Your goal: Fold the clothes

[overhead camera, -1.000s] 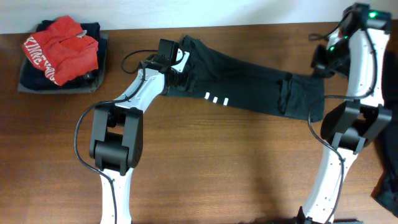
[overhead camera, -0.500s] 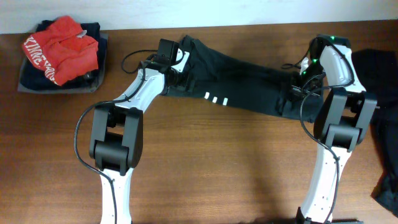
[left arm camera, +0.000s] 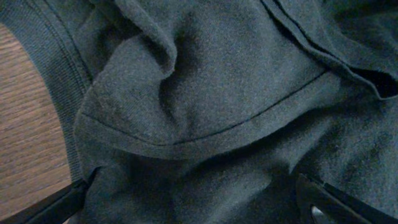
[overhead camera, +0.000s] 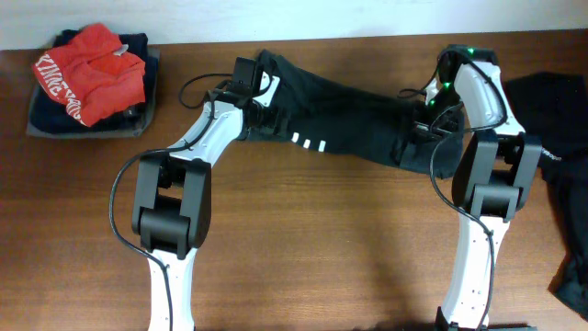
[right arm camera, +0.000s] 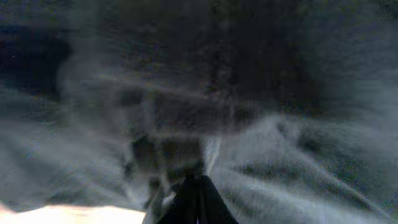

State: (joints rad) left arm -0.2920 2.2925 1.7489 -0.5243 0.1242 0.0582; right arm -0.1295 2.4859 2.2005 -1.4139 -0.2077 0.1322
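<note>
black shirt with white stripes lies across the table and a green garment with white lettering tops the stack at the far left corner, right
Not quite: the garment on top of the stack is red, not green, as the overhead view shows. The rest holds: it has white lettering, and the black shirt with white stripes lies across the table.
</note>
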